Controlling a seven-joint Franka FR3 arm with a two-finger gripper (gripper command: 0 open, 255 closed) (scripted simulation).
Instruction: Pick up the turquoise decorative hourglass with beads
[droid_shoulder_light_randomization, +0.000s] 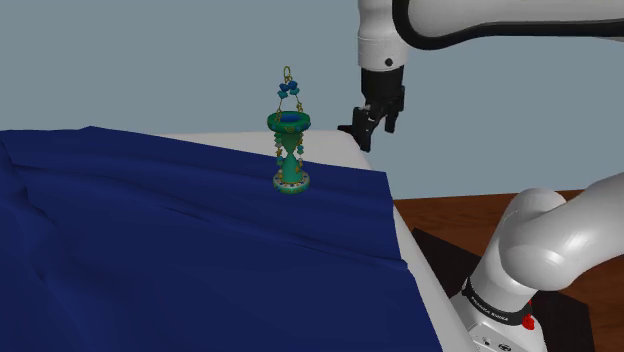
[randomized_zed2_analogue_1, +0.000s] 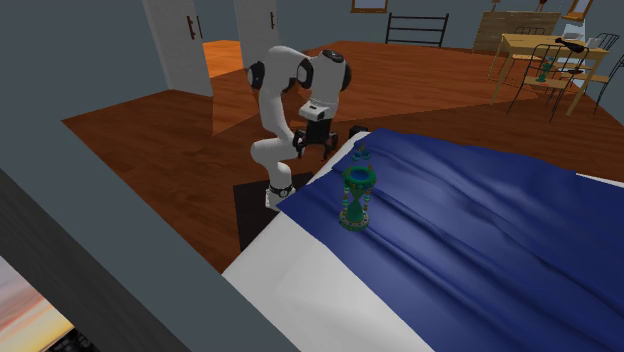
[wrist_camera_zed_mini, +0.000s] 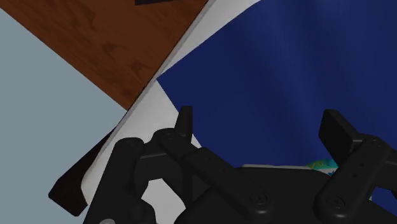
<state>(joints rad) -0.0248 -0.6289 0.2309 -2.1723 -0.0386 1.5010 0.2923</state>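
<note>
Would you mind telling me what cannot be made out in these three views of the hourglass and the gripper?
- Wrist view: the hourglass is almost wholly hidden behind the black body of the gripper, leaving a turquoise sliver.
- Second exterior view: the hourglass's beads are too small to tell apart, as are the things on the far table.
- Shoulder view: the blue cloth is cut off by the left and bottom edges.

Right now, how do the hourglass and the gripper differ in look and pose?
The hourglass is turquoise-green with blue beads; the gripper is all black. The hourglass stands upright on the blue cover; the gripper hangs in the air, open and empty, apart from it at the shoulder view's right. Both are near the cover's edge.
</note>
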